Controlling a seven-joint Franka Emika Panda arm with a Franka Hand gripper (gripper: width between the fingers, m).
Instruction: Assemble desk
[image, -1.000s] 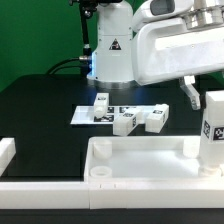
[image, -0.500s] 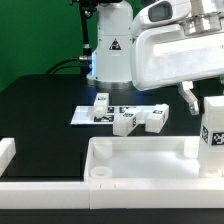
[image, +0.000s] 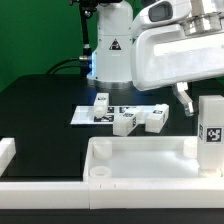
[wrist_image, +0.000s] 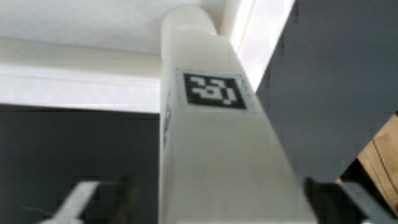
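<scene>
The tabletop (image: 140, 147) of the desk is laid rim-up in the foreground of the exterior view, so that its round sockets are offered upward. One empty corner socket (image: 100, 172) is seen toward its 7 o'clock. At the tabletop's 3 o'clock end an upright leg (image: 211, 130) is stood on end, tag outward, presumably so that it can be seated in the socket there. The joint is hidden behind the rim, so how far home it sits cannot be told. The leg is straddled by the gripper (wrist_image: 210, 205). In the wrist view it is seen running out from between the two fingers (wrist_image: 75, 200) with a dark gap on either side, so the jaws are judged parted and not clamped on it. In the exterior view only one finger (image: 183, 98) is shown, just beside the leg's top at its 10 o'clock and apart from it. Beyond the tabletop, at its 12 o'clock, one loose leg (image: 100, 104), a second leg (image: 124, 122) and a third leg (image: 157, 119) are laid on or just beside the marker board (image: 85, 115), within reach for the other sockets. The whole is bounded by low border walls (image: 6, 152) on the black table (image: 40, 110).
</scene>
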